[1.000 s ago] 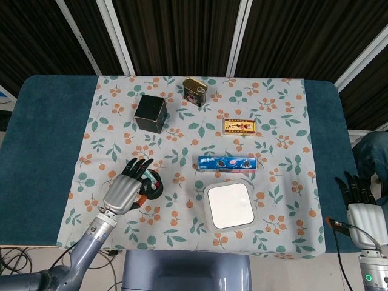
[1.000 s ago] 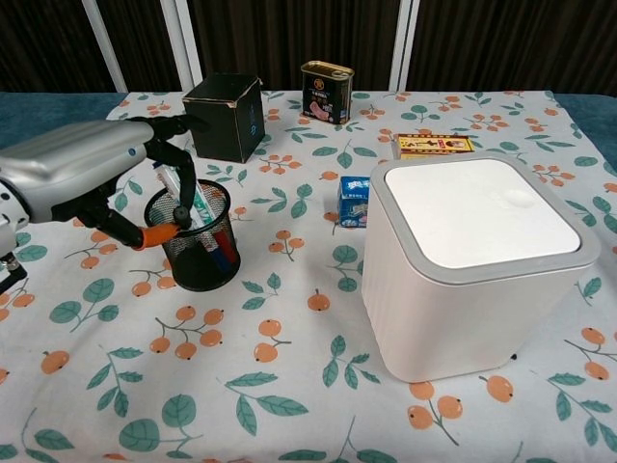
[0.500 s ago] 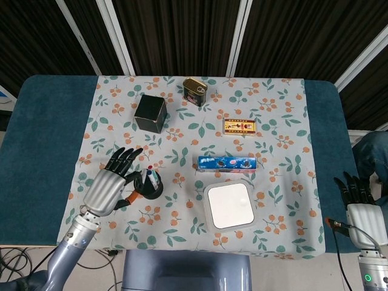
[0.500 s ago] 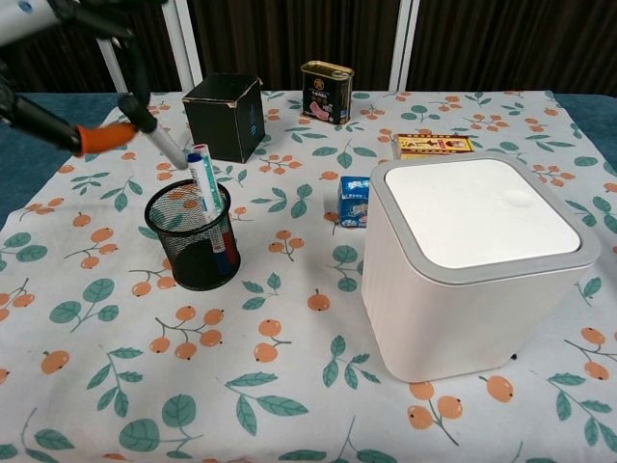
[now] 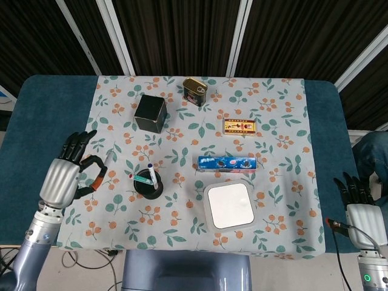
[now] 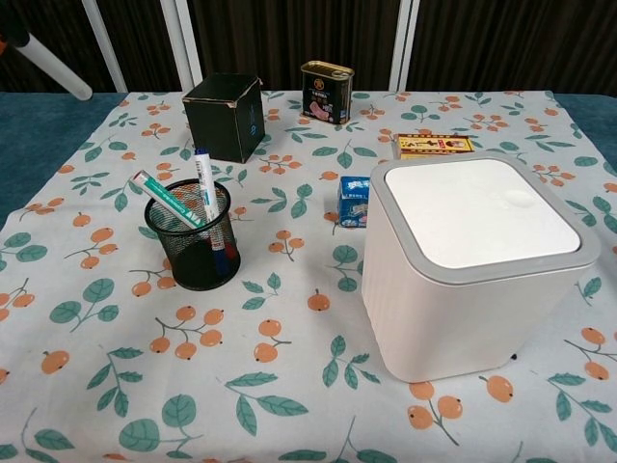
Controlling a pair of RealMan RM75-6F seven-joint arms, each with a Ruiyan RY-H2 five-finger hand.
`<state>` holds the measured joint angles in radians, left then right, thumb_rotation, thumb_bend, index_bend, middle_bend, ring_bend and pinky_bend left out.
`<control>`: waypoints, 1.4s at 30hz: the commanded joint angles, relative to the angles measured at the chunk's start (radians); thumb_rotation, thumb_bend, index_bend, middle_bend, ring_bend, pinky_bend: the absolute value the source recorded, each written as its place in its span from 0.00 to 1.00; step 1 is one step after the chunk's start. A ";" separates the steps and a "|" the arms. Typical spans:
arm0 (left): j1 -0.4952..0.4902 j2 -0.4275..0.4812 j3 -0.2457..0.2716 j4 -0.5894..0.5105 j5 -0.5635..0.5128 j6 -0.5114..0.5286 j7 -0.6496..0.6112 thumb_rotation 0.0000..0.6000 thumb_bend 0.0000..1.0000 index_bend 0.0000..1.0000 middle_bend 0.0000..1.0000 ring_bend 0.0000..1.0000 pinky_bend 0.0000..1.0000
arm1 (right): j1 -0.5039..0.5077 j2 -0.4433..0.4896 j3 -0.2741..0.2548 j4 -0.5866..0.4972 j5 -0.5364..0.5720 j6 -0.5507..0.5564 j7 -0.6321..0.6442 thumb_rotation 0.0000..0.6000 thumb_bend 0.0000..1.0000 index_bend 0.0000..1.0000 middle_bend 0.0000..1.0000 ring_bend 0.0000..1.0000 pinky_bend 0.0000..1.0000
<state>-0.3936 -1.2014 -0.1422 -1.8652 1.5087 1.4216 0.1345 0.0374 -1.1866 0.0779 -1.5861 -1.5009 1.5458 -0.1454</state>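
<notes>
Since the earlier frames, the left hand [image 5: 63, 176] has lifted away from the mesh pen cup [image 5: 147, 187] and moved outward to the left edge of the floral cloth [image 5: 182, 236], carrying a grey pen [image 5: 107, 162] with it. The pen is pinched between the thumb and a finger while the other fingers stay spread; in the chest view only the pen's pale barrel [image 6: 53, 69] shows at the upper left corner. The right hand [image 5: 362, 209] remains at the lower right, off the cloth, fingers apart and holding nothing.

The pen cup stands upright on the cloth, left of the white lidded bin [image 5: 229, 206], with a green-and-white tube [image 6: 166, 201] and a blue-capped marker [image 6: 205, 183] leaning in it.

Risks:
- The pinch looks light, so the pen could slip and drop onto the cloth or roll off the table edge.
- The cup appears light and top-heavy with its leaning contents. A sideways brush by the hand could tip it.

Clearances: open cloth lies between the left hand and the cup and in front of the cup. The black box [image 5: 150, 113] sits well behind, the cookie pack [image 5: 227, 162] to the right of the cup, near the bin. Blue table [image 5: 42, 121] beyond the cloth edge gives the left arm free room outward.
</notes>
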 commanded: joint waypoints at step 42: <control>-0.258 -0.169 -0.051 0.416 -0.360 -0.556 -0.293 1.00 0.38 0.62 0.05 0.00 0.00 | 0.001 -0.001 0.003 0.000 0.002 0.000 0.003 1.00 0.18 0.12 0.00 0.01 0.20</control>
<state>-0.6491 -1.3651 -0.1944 -1.4476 1.1547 0.8587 -0.1732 0.0383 -1.1877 0.0804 -1.5863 -1.4992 1.5459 -0.1421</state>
